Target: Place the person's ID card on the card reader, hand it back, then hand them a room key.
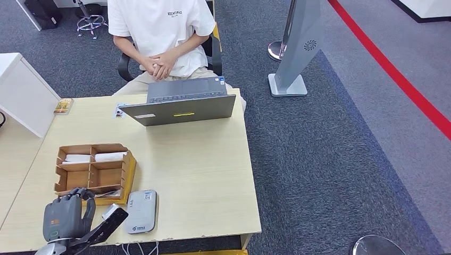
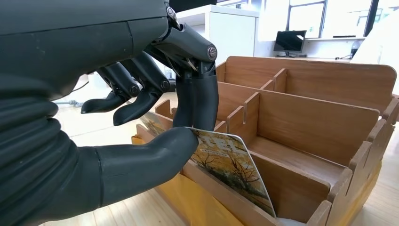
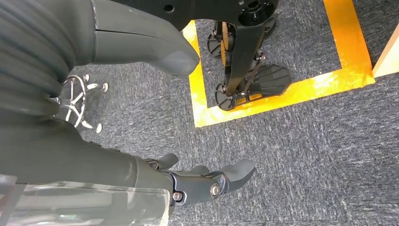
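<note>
The left hand has a room key pinched between thumb and the two straighter fingers, right at the near compartment of the wooden organiser. The remaining fingers curl away above it, taking no part in the grip. In the head view the same hand sits at the organiser's near edge, by the desk's near-left corner — the tray is kept within easy reach of that arm, which is likely why the keys live there.

The key (printed with a yellow-leaved tree scene) stands tilted in its slot, one rounded corner down inside the compartment against the front wall. Its long axis runs aslant, from the pinched upper end down into the tray, with the printed face turned toward the wrist camera. That lean looks like a card being drawn out of the slot, though I cannot rule out the reverse.

The card reader lies flat just beside the organiser, near the desk's front edge; nothing rests on it. A small card lies at the far edge beside the laptop, in front of the seated person.

The right hand hangs over the carpet, fingers loosely apart — holding nothing.
</note>
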Action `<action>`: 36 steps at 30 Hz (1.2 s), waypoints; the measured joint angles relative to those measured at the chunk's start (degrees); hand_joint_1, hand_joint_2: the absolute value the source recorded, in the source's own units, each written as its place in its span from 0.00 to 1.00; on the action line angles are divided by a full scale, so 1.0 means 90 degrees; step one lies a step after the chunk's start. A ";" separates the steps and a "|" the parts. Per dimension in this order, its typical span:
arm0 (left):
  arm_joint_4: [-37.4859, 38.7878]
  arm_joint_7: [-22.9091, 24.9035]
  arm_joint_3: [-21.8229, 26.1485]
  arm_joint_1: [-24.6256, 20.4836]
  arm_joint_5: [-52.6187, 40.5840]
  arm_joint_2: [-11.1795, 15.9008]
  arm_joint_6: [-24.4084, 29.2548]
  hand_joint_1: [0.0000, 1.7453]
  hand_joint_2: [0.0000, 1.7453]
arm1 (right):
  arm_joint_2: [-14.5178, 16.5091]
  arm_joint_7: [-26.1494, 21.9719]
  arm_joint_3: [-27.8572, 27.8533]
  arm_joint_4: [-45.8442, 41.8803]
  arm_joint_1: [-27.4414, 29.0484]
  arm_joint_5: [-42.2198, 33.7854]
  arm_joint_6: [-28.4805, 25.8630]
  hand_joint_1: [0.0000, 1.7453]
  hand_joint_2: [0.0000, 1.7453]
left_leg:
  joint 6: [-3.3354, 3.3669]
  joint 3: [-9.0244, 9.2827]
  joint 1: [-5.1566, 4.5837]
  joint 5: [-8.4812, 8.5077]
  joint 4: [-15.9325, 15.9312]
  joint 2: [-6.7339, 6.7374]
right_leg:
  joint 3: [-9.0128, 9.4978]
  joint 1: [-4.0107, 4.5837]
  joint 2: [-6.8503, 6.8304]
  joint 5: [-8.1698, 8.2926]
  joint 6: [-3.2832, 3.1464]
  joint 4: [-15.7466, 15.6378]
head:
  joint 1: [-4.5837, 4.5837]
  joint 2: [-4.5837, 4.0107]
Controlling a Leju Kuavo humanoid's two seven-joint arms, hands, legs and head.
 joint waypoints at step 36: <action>-0.1647 0.0035 -0.0086 -0.2195 -0.0149 0.1051 -0.0659 1.00 1.00 | 0.0000 -0.0044 0.0010 0.0000 -0.0014 0.0207 0.0050 0.00 1.00 | 0.0000 0.0003 0.0002 0.0004 0.0002 -0.0002 | -0.0001 0.0001 -0.0001 0.0002 0.0000 0.0001 | 0.0003 0.0001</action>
